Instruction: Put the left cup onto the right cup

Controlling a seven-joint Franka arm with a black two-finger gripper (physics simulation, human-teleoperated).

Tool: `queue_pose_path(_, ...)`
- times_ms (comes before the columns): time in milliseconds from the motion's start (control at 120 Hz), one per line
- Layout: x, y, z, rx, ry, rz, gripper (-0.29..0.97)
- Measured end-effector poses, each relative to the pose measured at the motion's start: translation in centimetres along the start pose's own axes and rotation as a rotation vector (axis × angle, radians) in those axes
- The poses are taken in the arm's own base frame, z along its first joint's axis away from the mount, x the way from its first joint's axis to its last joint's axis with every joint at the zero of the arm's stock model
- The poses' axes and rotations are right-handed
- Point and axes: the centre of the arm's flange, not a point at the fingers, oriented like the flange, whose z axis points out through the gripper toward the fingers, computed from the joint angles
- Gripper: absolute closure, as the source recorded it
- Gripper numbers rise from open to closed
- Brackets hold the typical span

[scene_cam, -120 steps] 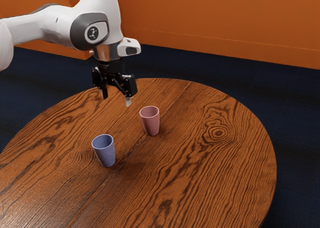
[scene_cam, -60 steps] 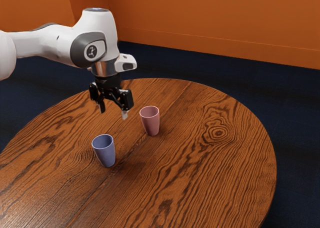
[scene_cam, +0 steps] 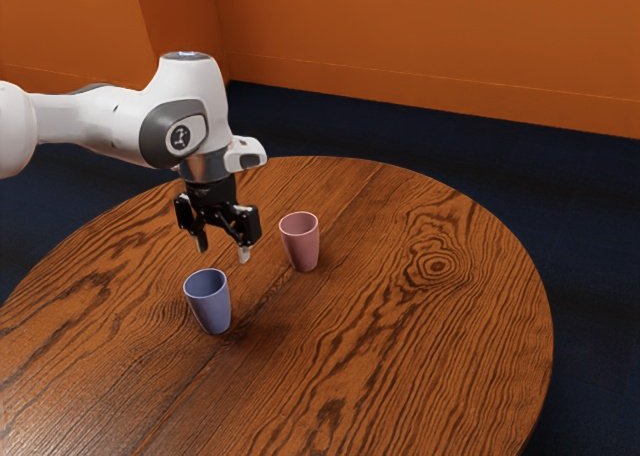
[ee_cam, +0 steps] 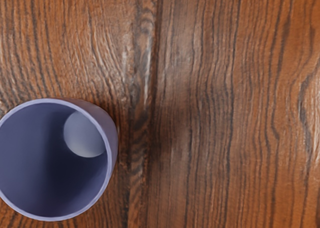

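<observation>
Change: my gripper [scene_cam: 222, 248] has come down and closer to the blue cup [scene_cam: 208, 298] than a second ago; both cups stand where they were.
Gripper: fingers spread apart, holding nothing, in the air above the table [scene_cam: 420, 356].
Blue cup: upright, just below my fingertips and off to one side; the wrist view looks into its open mouth.
Pink cup [scene_cam: 300, 240]: upright beside my gripper, toward the exterior view's right, apart from the blue cup.
</observation>
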Motion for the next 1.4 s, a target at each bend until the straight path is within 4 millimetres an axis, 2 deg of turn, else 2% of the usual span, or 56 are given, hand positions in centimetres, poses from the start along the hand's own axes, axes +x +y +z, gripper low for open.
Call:
queue_pose_path(358,0.6,-1.2,2.8,-0.018,-0.010,-0.042,0.12)
queue_pose_path(867,1.8,-2.9,5.3,-0.021,-0.024,-0.084,0.15)
queue_pose_path(1400,2.9,-3.6,8.6,-0.039,-0.055,-0.115,0.20)
